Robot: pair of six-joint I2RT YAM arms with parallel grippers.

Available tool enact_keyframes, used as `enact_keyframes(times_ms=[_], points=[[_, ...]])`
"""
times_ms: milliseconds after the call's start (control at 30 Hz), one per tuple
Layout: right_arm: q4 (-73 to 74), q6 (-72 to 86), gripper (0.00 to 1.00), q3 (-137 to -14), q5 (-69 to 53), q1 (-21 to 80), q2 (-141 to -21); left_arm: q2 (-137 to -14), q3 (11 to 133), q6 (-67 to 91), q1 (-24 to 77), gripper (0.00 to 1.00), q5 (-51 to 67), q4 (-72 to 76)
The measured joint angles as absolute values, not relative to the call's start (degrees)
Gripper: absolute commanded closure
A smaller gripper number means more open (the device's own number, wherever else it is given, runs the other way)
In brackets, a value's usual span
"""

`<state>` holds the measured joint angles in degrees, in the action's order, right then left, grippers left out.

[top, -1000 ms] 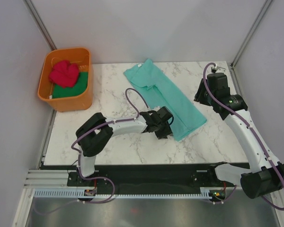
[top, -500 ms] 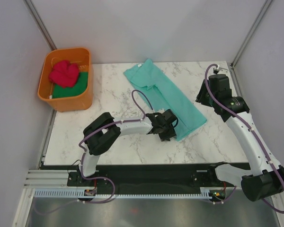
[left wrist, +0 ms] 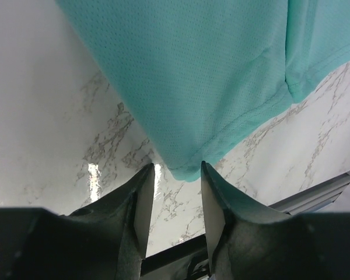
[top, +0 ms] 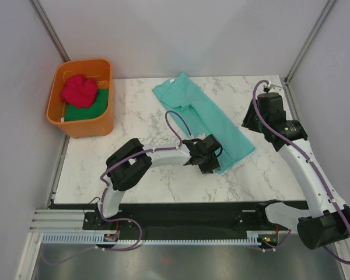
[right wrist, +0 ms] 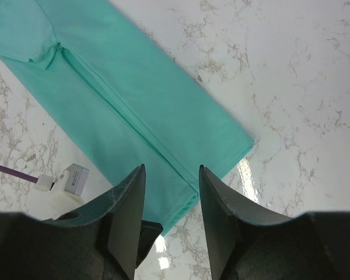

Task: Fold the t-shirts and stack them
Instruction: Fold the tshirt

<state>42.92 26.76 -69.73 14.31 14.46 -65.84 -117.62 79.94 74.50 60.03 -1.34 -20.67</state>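
While the folded teal t-shirt (top: 201,114) slants from the bench's (top: 134,111) far edge, the left hand (left wrist: 176,172) straddles its near corner, fingers apart. The right hand (right wrist: 171,175) hovers by its right edge, likewise apart.

Open marble (top: 137,108) between orange tub (top: 84,126) and teal t-shirt (top: 210,116)

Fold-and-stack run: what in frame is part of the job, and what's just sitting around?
Job: teal t-shirt, laid on the marble table; pinkish-red t-shirt and dark green t-shirt, both in the orange tub.
Just there: orange tub; marble table.
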Motion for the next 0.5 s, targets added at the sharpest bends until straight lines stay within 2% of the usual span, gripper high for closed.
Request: enact_keyframes(times_ms=[67, 200, 333, 367, 500], points=[[42.9, 26.8, 0.50, -69.7, 14.3, 14.5, -65.6, -117.8, 79.9, 74.6, 60.0, 0.63, -1.4, -20.7], [42.9, 26.8, 0.50, -69.3, 14.3, 14.5, -64.9, -118.2, 79.9, 74.5, 60.1, 0.82, -1.4, -20.6], [42.9, 26.7, 0.50, -68.9, 14.2, 14.5, -64.6, -118.3, 79.7, 74.3, 60.0, 0.82, -1.5, -20.6], [42.9, 26.7, 0.50, -68.8, 14.0, 14.4, -64.6, -118.1, 79.4, 74.3, 60.0, 0.98, -1.5, -20.2], [42.8, 26.3, 0.50, -67.8, 12.4, 14.4, -64.6, -115.4, 75.2, 72.6, 60.0, 0.98, -1.4, -18.5]])
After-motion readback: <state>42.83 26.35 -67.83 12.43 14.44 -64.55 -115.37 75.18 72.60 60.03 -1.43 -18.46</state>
